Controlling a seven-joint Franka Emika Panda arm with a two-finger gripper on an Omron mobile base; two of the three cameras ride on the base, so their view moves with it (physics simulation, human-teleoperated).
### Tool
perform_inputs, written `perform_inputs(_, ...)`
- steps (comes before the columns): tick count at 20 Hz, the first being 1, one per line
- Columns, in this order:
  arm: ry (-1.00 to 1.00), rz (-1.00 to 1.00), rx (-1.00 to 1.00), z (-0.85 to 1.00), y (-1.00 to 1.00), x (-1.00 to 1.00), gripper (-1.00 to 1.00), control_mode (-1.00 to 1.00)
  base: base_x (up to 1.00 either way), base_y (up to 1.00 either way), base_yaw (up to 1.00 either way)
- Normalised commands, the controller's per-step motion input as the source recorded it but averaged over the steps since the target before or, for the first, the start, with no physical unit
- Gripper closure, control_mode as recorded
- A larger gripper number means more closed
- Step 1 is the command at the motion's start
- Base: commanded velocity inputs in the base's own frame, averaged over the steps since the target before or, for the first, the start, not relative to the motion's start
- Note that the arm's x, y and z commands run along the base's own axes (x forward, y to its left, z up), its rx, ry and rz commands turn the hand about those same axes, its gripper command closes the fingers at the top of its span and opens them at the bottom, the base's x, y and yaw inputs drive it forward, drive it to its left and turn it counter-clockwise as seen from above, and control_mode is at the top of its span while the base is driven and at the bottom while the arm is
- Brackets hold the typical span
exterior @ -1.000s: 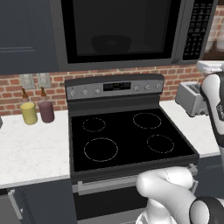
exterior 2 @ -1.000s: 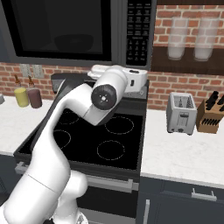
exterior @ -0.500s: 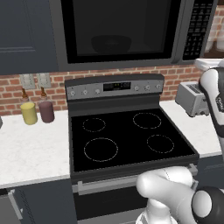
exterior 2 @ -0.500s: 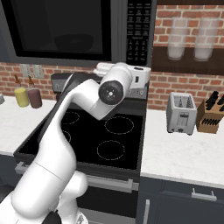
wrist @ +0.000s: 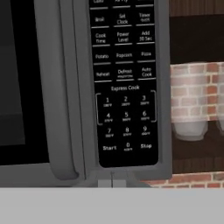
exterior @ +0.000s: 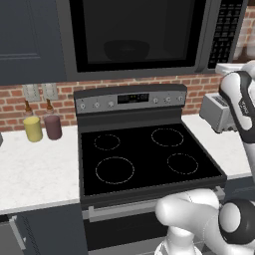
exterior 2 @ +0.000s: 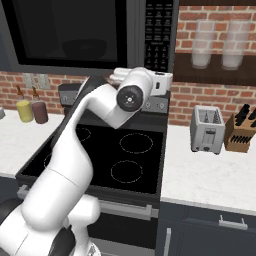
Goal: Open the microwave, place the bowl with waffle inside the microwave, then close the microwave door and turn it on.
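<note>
Pincer [exterior 2: 116, 77] shut, empty, raised near microwave [exterior: 149, 35] keypad [wrist: 126, 83]. Door closed; bowl with waffle [exterior: 126, 50] inside behind glass. Start button [wrist: 109, 148] lies straight ahead, low on keypad's left column.

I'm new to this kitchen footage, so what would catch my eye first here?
The big dark microwave over the stove, door closed, a bowl dimly visible behind its glass. The white arm reaches up toward the keypad on the microwave's right side, seen close in the hand view.
</note>
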Motion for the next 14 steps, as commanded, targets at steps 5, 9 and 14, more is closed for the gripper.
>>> perform_inputs(5, 0.00, 0.00, 0.00, 0.00, 0.00, 0.24, 1.00, -1.00, 0.00, 0.00, 0.00)
perform_inputs(9, 0.00, 0.00, 0.00, 0.00, 0.00, 0.22, 1.00, -1.00, 0.00, 0.00, 0.00)
perform_inputs(14, 0.00, 0.00, 0.00, 0.00, 0.00, 0.33, 1.00, -1.00, 0.00, 0.00, 0.00)
